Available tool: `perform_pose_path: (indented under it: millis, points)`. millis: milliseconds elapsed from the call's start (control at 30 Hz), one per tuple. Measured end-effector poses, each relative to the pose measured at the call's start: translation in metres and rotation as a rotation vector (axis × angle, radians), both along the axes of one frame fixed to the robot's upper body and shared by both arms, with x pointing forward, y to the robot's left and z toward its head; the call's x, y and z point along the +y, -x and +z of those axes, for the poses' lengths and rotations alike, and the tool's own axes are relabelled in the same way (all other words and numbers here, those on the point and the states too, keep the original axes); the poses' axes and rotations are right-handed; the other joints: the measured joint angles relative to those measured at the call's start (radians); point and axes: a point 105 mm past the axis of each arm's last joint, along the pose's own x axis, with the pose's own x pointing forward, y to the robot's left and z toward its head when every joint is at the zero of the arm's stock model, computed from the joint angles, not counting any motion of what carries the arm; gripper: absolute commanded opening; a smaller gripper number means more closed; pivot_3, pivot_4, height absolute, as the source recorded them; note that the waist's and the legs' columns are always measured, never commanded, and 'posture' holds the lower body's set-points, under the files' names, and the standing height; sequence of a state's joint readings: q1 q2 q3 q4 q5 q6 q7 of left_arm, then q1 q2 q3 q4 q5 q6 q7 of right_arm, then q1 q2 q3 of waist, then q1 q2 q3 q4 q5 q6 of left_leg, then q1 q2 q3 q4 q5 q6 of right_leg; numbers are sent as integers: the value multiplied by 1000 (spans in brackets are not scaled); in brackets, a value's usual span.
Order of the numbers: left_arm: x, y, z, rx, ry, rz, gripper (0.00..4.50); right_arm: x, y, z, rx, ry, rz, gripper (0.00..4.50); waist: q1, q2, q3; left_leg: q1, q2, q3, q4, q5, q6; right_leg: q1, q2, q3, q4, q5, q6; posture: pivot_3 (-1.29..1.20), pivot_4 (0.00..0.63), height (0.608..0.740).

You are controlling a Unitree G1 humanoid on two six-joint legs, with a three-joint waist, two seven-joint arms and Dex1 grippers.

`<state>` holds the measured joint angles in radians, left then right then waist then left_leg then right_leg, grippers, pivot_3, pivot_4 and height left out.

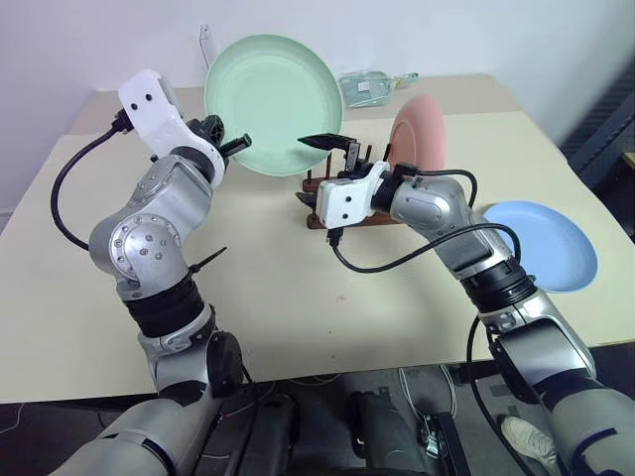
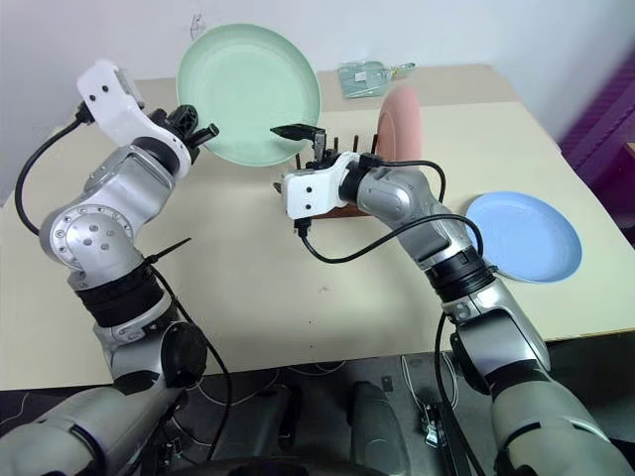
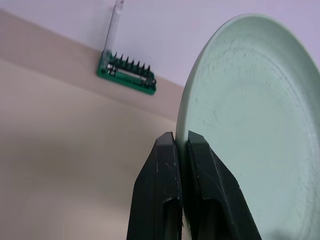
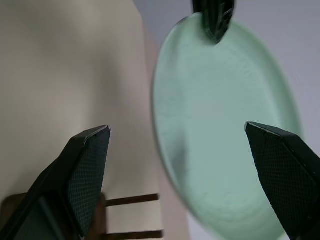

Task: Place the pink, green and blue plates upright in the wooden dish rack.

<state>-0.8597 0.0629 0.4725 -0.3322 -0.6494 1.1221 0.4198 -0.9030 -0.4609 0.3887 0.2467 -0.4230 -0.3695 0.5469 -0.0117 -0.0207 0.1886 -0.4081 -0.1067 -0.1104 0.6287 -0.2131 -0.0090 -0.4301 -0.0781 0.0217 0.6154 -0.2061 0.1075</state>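
left gripper: pinching green plate rim, held on edge top centre | right gripper: wide, empty, facing plate | rack: just below plate, pink plate slotted

The green plate was held upright above the table; the pink plate stood in the wooden dish rack; the blue plate lay flat.

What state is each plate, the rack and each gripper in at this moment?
green plate: held upright in the air by its rim.
pink plate: standing upright in the wooden dish rack.
blue plate: lying flat on the table.
left gripper: shut on the green plate's rim.
right gripper: open, facing the green plate.
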Motion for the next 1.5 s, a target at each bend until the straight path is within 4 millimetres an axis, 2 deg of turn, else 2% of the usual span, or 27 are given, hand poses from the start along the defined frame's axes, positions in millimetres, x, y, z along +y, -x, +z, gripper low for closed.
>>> perform_pose_path:
  millis: [33,133,367,433,533,600,700,767,833,867,900,933,967,1033,1100,1167,1200,1267,1367,1500]
  points:
    - [0,0,-1,8,3,-4,6,0,-1,-1,-13,5,-4,4394,0,0,0,0,0,0,0,0,0,0,0,0,0,0,0,0,150,740]
    - [-1,0,-3,21,11,-16,0,-1,-8,-9,-22,18,-36,3575,1,0,0,0,0,0,1,0,0,0,0,0,0,0,0,0,150,740]
    - [-12,2,-3,35,36,-66,0,-6,-18,-20,-53,59,-84,55,1,0,0,0,0,0,0,0,0,0,0,0,0,0,0,0,150,740]
    - [-14,4,0,22,38,-73,0,-5,-18,-25,-51,79,-78,55,0,1,0,0,0,0,0,0,0,0,0,1,0,0,0,0,150,740]
    - [-17,5,3,-6,81,-101,988,-5,-18,-24,-66,80,-79,0,0,0,0,0,0,0,0,0,0,0,0,0,0,0,0,0,150,740]
    - [-19,5,12,-68,128,-116,1924,-6,-19,-24,-76,80,-85,0,0,0,1,0,0,0,0,0,0,0,0,0,0,0,0,0,150,740]
    - [2,10,52,-263,224,-40,3409,-6,-18,-23,-83,80,-84,0,0,0,1,0,0,0,0,0,-1,0,0,0,0,0,0,0,150,740]
    - [27,16,76,-380,242,58,3409,-8,-19,-21,-83,70,-84,0,-2,0,1,1,0,1,-1,0,-1,0,1,1,0,0,0,0,150,740]
    - [66,19,82,-415,86,232,3409,-9,-16,-6,-45,-29,-72,0,-10,1,1,1,1,2,-2,1,-1,-1,1,3,0,0,0,0,150,740]
    - [90,21,77,-399,-22,331,3409,-14,-15,9,-20,-120,-70,0,-12,2,2,1,1,2,-3,1,-1,-1,2,4,1,0,0,0,150,740]
    - [107,22,69,-368,-83,389,3409,-22,-15,23,-11,-197,-75,0,-9,2,2,1,1,2,-3,1,-1,-1,2,4,1,0,0,0,150,740]
    - [118,21,55,-326,-216,420,3409,-29,-14,41,55,-337,-70,0,-7,2,1,1,1,1,-3,1,-1,-1,2,3,0,0,0,0,150,740]
    - [121,15,36,-265,-318,403,3409,-36,-11,58,118,-479,-52,0,-3,2,1,1,0,1,-3,1,0,0,1,3,0,0,-1,0,150,740]
    - [106,4,-9,-163,-485,259,3409,-44,-1,83,305,-743,43,0,6,2,1,1,0,-2,-1,-1,2,2,1,2,0,0,-1,0,150,740]
    - [75,0,-54,-91,-580,50,3409,-51,9,96,481,-911,136,0,17,2,1,0,-1,-2,1,-5,8,2,-1,2,-1,0,-1,0,150,740]
    - [36,8,-97,-63,-661,-206,3409,-59,17,103,681,-1058,217,0,21,2,1,0,-1,-1,0,-5,8,1,-2,2,-1,0,-1,0,150,740]
    - [20,14,-110,-64,-682,-307,3409,-61,20,103,758,-1094,237,0,21,2,1,0,0,-1,0,-5,8,0,-3,2,-1,0,-2,0,150,740]
    - [-5,28,-121,-102,-702,-467,3409,-64,23,99,870,-1140,246,0,18,3,1,0,1,-1,-2,-5,8,-1,-3,3,-1,-1,-6,0,150,740]
    - [-36,50,-126,-161,-682,-666,3409,-65,17,81,991,-1175,166,0,11,7,0,0,2,0,-4,-5,8,-3,-3,3,0,-2,-7,0,150,740]
    - [-50,58,-126,-182,-635,-747,3409,-66,12,67,1054,-1189,97,0,-3,8,1,0,2,1,-4,-4,8,-3,-2,3,0,0,-4,0,150,740]
